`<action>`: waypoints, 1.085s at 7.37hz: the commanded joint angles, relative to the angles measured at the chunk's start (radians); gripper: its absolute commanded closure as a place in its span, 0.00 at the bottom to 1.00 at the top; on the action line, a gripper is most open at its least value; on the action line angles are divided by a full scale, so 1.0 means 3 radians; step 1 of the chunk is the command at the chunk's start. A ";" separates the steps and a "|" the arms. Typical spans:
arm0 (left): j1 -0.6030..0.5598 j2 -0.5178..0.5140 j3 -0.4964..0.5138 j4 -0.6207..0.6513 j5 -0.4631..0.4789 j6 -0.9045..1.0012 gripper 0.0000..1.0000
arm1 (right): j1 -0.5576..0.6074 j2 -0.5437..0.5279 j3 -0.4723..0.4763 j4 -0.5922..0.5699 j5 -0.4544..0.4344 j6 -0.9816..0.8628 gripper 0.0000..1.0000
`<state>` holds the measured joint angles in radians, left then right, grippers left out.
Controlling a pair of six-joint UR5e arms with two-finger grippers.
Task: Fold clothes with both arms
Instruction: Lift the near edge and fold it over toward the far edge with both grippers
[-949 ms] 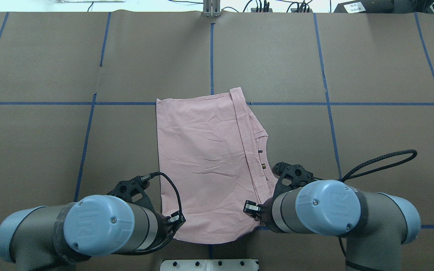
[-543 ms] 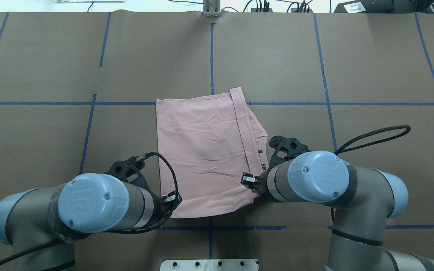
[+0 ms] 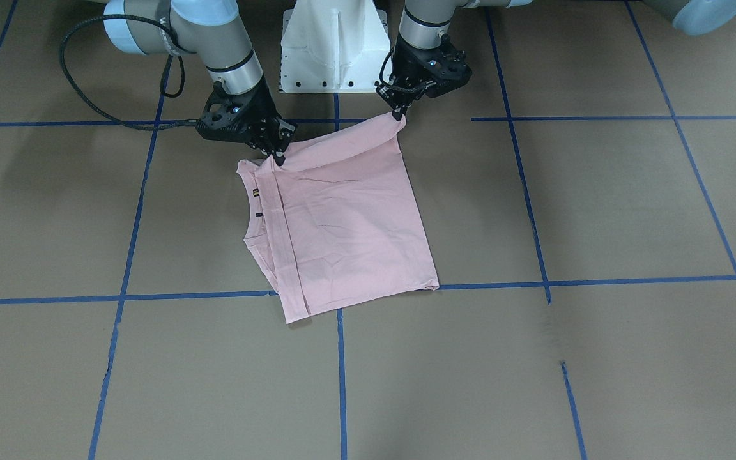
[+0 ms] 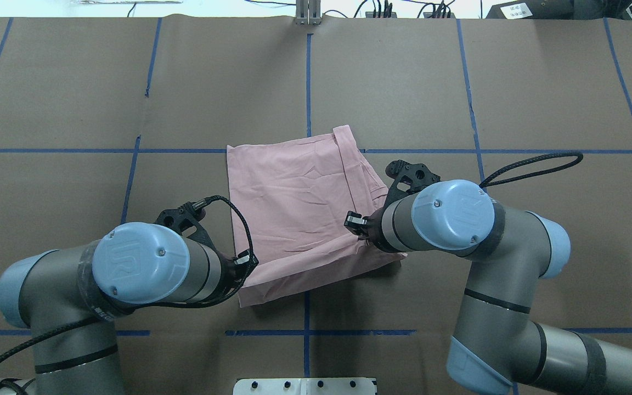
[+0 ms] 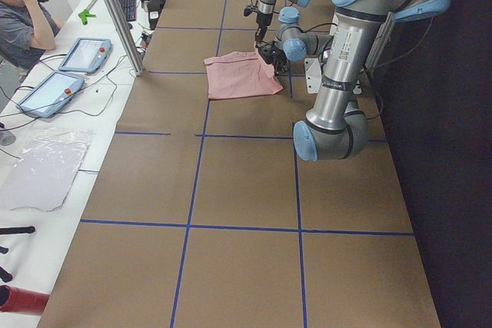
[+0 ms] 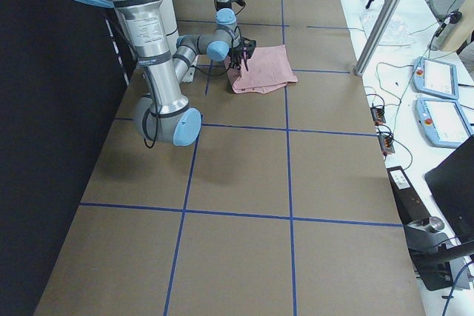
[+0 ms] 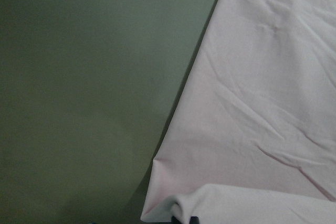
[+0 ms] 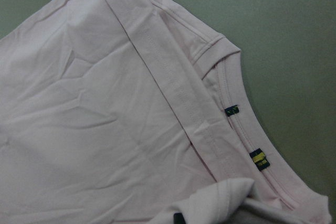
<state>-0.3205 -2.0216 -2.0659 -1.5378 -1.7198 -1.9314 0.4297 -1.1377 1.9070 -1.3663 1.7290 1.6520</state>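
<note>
Pink T-shirt (image 3: 349,236) stretches away from us toward the bench's (image 3: 598,211) far edge. Our left hand (image 3: 398,115) and right hand (image 3: 277,158) each pinch a raised near corner, the right further forward

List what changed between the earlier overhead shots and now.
Both arms moved forward, away from the base. The left end effector and right end effector carried the lifted near edge of the T-shirt toward its far edge. Unchanged: both grips on the cloth, and the far edge along the blue tape line.
</note>
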 commanded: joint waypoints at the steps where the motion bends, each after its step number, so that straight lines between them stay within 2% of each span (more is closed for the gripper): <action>1: -0.0102 -0.0102 0.0181 -0.0094 0.0077 -0.0015 1.00 | 0.0198 0.0191 -0.0214 0.0044 -0.0001 -0.0086 1.00; 2: -0.0285 -0.0189 0.0446 -0.0328 0.0133 0.0021 1.00 | 0.0350 0.0415 -0.0484 0.0039 0.0009 -0.0092 1.00; 4: -0.0867 -0.0424 0.1125 -0.0737 0.0134 0.0325 1.00 | 0.0611 0.1058 -0.1376 0.0055 0.0020 -0.0295 1.00; 5: -0.1042 -0.0430 0.1357 -0.0916 0.0134 0.0500 1.00 | 0.0744 0.1279 -0.1832 0.0313 0.0020 -0.0367 1.00; 6: -0.1165 -0.0466 0.1602 -0.1120 0.0134 0.0674 0.41 | 0.0806 0.1418 -0.2282 0.0680 -0.0011 -0.0373 1.00; 7: -0.1212 -0.0501 0.1797 -0.1335 0.0139 0.0903 0.00 | 0.0888 0.1470 -0.2550 0.0987 -0.0046 -0.0383 0.01; 8: -0.1298 -0.0502 0.1834 -0.1423 0.0134 0.0936 0.00 | 0.0950 0.1476 -0.2623 0.1046 -0.0077 -0.0586 0.00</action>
<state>-0.6776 -2.1666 -1.5564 -1.9131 -1.6791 -1.6899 0.6878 -0.7107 1.1875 -1.1130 1.7176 1.5260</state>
